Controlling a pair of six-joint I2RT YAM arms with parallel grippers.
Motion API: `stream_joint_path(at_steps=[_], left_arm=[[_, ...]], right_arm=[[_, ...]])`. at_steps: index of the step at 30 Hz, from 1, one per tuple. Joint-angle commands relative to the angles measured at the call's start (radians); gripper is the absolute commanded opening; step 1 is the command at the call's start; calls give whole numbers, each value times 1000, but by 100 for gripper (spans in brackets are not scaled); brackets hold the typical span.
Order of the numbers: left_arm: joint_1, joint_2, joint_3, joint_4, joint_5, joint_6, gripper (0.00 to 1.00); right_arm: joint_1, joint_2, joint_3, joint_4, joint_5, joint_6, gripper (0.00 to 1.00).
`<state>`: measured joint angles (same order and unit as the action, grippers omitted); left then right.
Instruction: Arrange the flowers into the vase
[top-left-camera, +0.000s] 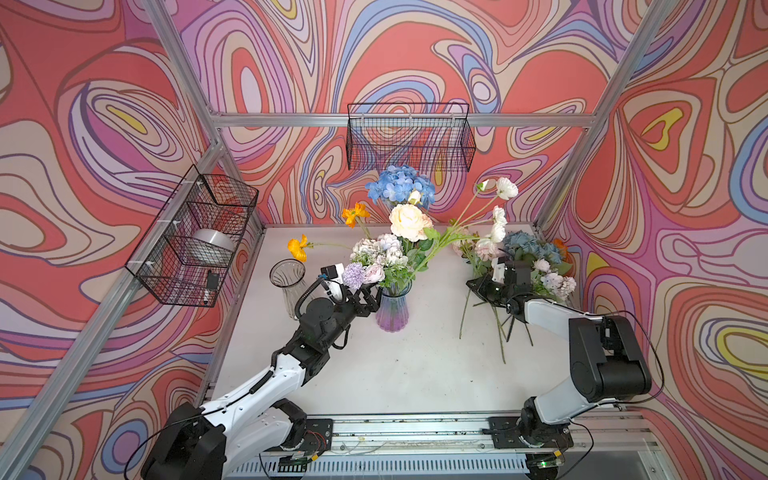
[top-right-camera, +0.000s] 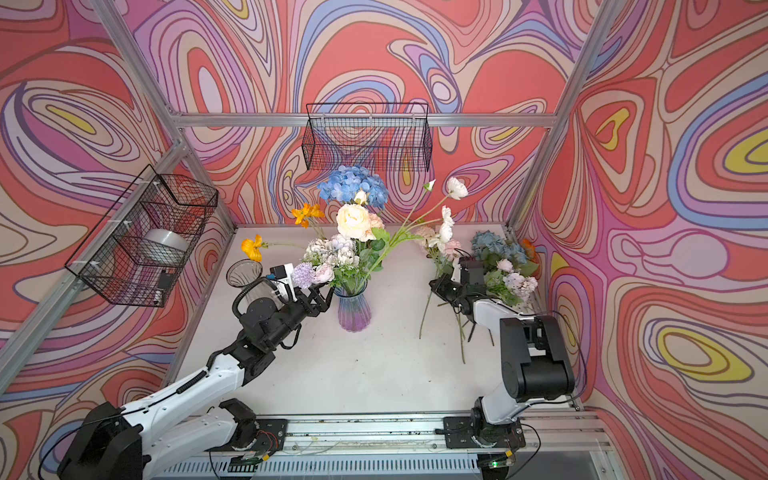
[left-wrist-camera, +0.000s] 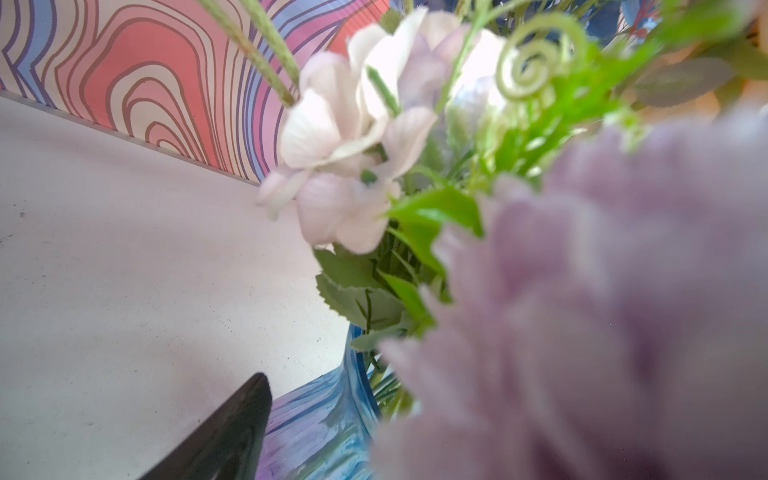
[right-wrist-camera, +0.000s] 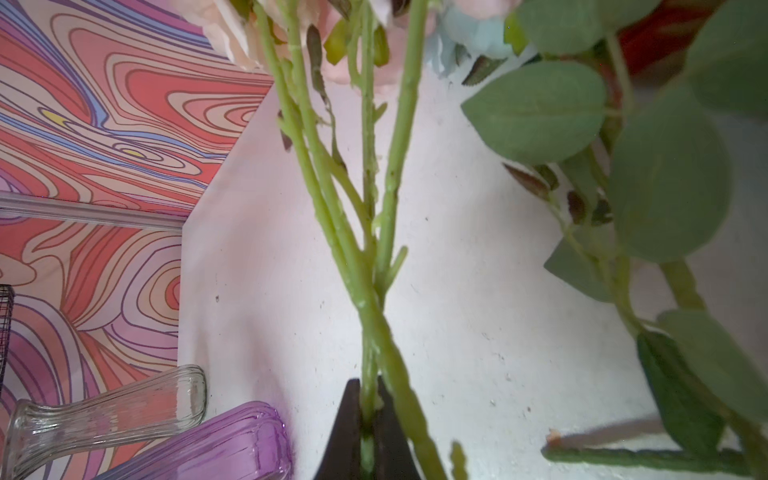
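Pink-bloom spray (right-wrist-camera: 365, 257): thin green stem that forks low. Probably light, springy and top-heavy from the blooms. Best held low on the bare single stem under the fork, never on petals or leaves. Right pincer (right-wrist-camera: 366, 388) is pressed together on just that stretch, over the bench (right-wrist-camera: 457, 291) at its right side, well apart from the vase. Other loose flowers (top-left-camera: 536, 266) are heaped just beside it with stems crossing, so snagging on a lift looks likely. Purple-blue vase (top-left-camera: 392, 316) stands mid-bench and is well filled: blue hydrangea (top-left-camera: 401, 185), cream rose (top-left-camera: 409, 222), orange poppies (top-left-camera: 353, 214). It looks like glass with a narrow neck, probably tippy and fragile. Left pincer (top-left-camera: 376, 300) is spread at its neck; contact cannot be told. Clear vase (top-left-camera: 288, 286) stands further left.
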<state>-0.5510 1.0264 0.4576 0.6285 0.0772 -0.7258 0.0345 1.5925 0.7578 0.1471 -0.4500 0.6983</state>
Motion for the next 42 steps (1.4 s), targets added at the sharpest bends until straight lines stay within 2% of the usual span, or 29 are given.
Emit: stream_joint_path(at_steps=[1, 3, 5, 8, 10, 14, 18, 21, 28, 33, 42], left_arm=[[-3, 10, 2, 25, -5, 4, 90], [-3, 21, 5, 32, -1, -1, 90], [-3, 33, 11, 37, 6, -3, 90], [-3, 40, 20, 37, 9, -1, 90], [-3, 42, 22, 36, 8, -1, 90], [-3, 41, 24, 33, 7, 1, 90], [-4, 35, 20, 32, 7, 1, 90], [-3, 28, 17, 27, 5, 3, 90], [-3, 15, 15, 12, -4, 9, 90], [-4, 30, 14, 32, 3, 1, 90], [-3, 20, 9, 16, 4, 3, 90]], right_arm=[[9, 9, -3, -6, -3, 29, 14], [23, 22, 20, -67, -6, 15, 30], [42, 33, 47, -130, -9, -14, 39], [69, 29, 91, -230, -8, -78, 49], [74, 14, 107, -261, -36, -95, 52], [75, -28, 156, -362, -71, -159, 52], [74, -74, 208, -481, 44, -279, 50], [75, -67, 240, -539, 107, -366, 45], [113, 13, 291, -627, 76, -484, 40], [210, 64, 339, -598, 164, -523, 41], [248, 248, 530, -643, 350, -648, 38]])
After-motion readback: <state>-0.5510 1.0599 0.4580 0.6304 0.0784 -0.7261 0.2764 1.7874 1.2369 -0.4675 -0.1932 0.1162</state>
